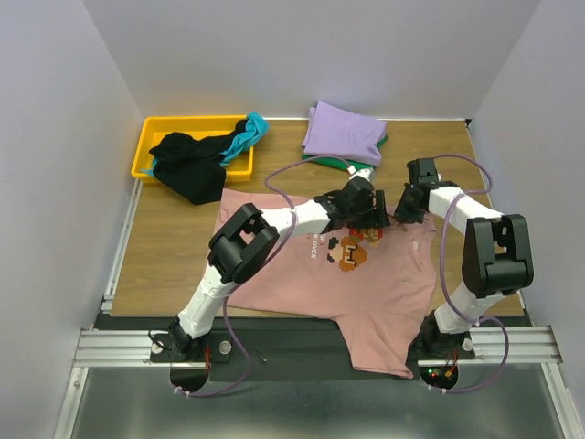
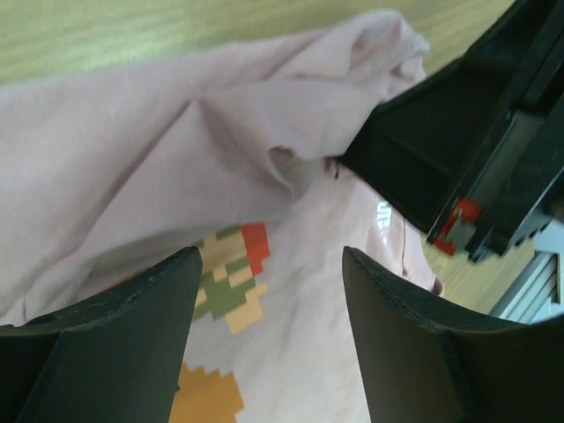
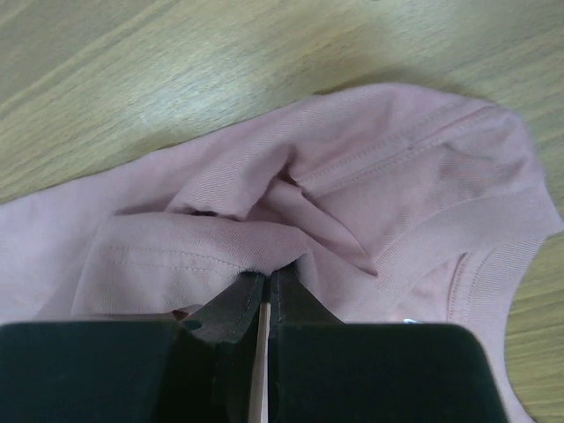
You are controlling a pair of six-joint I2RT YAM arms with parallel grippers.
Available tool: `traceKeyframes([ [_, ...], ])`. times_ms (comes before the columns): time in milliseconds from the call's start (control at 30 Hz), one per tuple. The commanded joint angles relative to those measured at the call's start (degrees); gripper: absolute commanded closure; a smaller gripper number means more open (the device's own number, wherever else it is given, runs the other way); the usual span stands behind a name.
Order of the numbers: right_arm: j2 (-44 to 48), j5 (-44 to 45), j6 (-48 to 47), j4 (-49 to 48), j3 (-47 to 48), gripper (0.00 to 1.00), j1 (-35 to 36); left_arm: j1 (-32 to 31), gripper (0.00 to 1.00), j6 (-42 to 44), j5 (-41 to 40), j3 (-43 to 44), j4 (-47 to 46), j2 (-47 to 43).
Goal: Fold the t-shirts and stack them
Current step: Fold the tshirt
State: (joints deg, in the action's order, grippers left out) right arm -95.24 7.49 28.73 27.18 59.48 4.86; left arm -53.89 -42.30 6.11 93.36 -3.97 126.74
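Observation:
The dusty-pink t-shirt (image 1: pixel 366 293) lies spread on the wooden table, pixel-art print (image 1: pixel 350 253) facing up and one part hanging over the near edge. My left gripper (image 1: pixel 375 218) is open and hovers just above the shirt near its far edge; its jaws stand wide apart over the print (image 2: pixel 231 273), with nothing between them (image 2: pixel 271 264). My right gripper (image 1: pixel 402 212) is shut on a bunched fold of the pink shirt (image 3: pixel 352 176) next to the collar (image 3: pixel 493 264); the pinch shows in the right wrist view (image 3: pixel 267 280). It also shows in the left wrist view (image 2: pixel 476 150).
A folded lavender t-shirt (image 1: pixel 343 133) lies on a green one (image 1: pixel 364 168) at the back of the table. A yellow bin (image 1: pixel 151 146) at the back left holds a black t-shirt (image 1: pixel 187 169) and a teal one (image 1: pixel 249 133). Grey walls enclose the table.

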Motion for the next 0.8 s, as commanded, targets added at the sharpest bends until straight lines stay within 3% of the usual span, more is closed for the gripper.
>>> traceKeyframes([
  [0,1.5,-2.6,-0.5,-3.4,-0.4,0.99,-0.5,-0.3,0.26,-0.7,-1.8,4.7,0.2,1.5],
  [133,1.7,-3.7,-0.6,-3.9,-0.9,0.99,-0.4,-0.3,0.27,-1.3,-2.2,6.2,0.6,3.1],
  [333,2.1,-4.6,-0.8,-4.4,-1.6,0.99,-0.5,-0.3,0.42,-2.0,-3.2,8.8,1.2,4.9],
  [533,2.2,-4.8,-1.0,-4.5,-1.8,0.99,-0.4,-0.3,0.48,-2.4,-3.6,10.3,2.0,5.4],
  [733,2.6,-4.3,-1.4,-4.5,-2.4,0.99,-0.4,-0.3,0.62,-2.5,-4.9,12.5,3.9,6.5],
  [767,2.9,-4.2,-1.4,-4.5,-2.4,0.99,-0.4,-0.3,0.71,-2.4,-4.7,13.1,3.9,6.7],
])
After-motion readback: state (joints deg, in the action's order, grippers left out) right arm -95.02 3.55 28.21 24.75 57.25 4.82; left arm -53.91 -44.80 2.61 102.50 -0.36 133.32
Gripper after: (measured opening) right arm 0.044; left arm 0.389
